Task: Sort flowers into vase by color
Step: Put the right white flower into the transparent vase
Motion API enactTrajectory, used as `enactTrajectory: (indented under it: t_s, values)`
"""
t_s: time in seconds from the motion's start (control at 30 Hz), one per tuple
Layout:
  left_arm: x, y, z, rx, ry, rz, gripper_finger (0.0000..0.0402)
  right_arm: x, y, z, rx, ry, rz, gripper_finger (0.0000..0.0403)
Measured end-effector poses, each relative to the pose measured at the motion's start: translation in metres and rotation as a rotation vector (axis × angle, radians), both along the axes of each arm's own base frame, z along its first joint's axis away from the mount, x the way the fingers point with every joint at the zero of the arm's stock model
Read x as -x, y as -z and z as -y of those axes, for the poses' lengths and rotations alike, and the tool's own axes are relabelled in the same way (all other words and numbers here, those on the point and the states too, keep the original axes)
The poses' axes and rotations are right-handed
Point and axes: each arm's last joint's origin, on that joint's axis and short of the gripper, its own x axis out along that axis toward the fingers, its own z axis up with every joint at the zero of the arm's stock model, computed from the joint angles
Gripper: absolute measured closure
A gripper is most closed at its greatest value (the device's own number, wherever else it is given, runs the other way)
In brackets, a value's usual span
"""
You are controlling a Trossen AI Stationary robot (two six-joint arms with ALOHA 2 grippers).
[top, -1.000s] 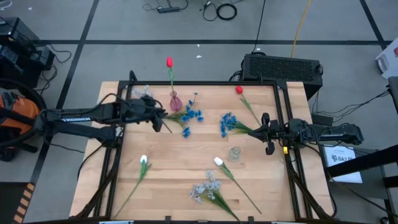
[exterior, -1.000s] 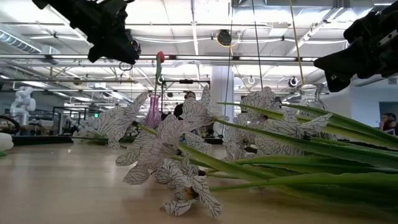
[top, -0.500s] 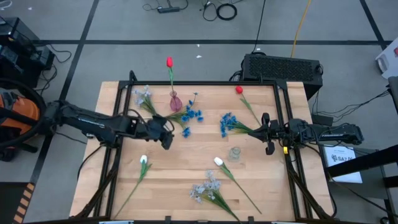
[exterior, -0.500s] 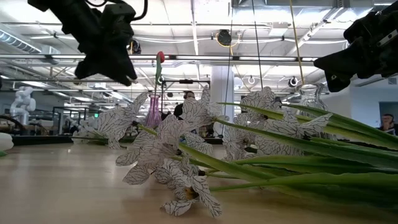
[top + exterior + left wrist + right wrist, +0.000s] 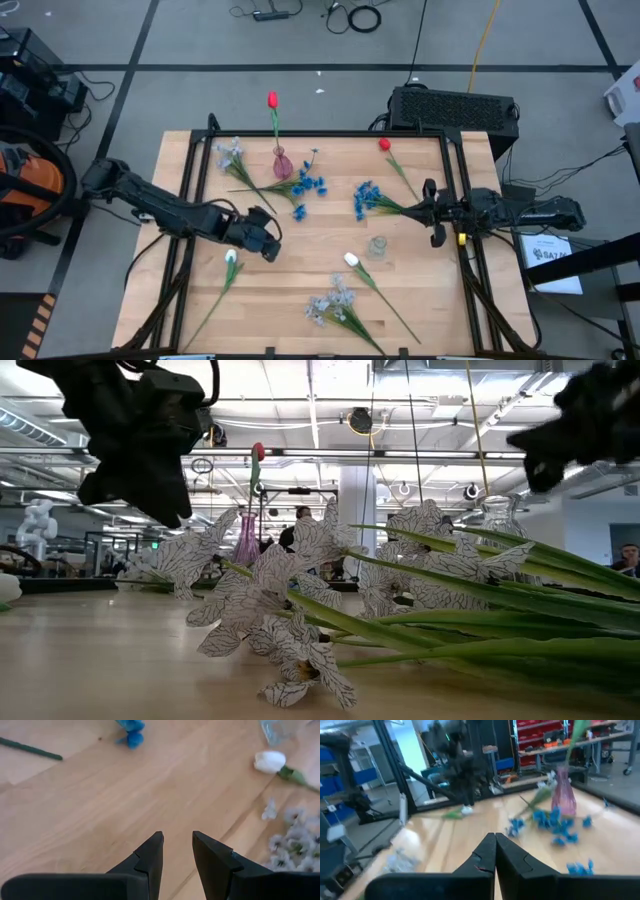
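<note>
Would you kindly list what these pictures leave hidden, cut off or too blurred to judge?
- Low view: the pale flower spray up close hides most of the table behind it.
- Low view: the left gripper is only a dark shape, cut off by the top edge.
- Right wrist view: the pink vase is blurred, and the frame's edge cuts off what stands in it.

I see two matte black jointed arms with black cabling along their links. The left gripper (image 5: pixel 177 851) and right gripper (image 5: pixel 495 851) each carry two tapered, wedge-shaped black fingers (image 5: pixel 150 857).
</note>
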Motion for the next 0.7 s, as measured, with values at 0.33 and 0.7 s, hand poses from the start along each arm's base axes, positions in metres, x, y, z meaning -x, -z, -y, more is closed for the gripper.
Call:
enactTrajectory:
  t_s: [0.33, 0.7]
  values:
    - [-0.009, -0.007, 0.004, -0.198, 0.322, 0.096, 0.0290, -0.019, -0.088, -0.005, -0.063, 0.161, -0.550, 0.0403]
    - [-0.001, -0.001, 0.012, -0.387, 0.621, 0.070, 0.0290, -0.112, -0.103, -0.072, -0.346, 0.257, -1.039, 0.0403]
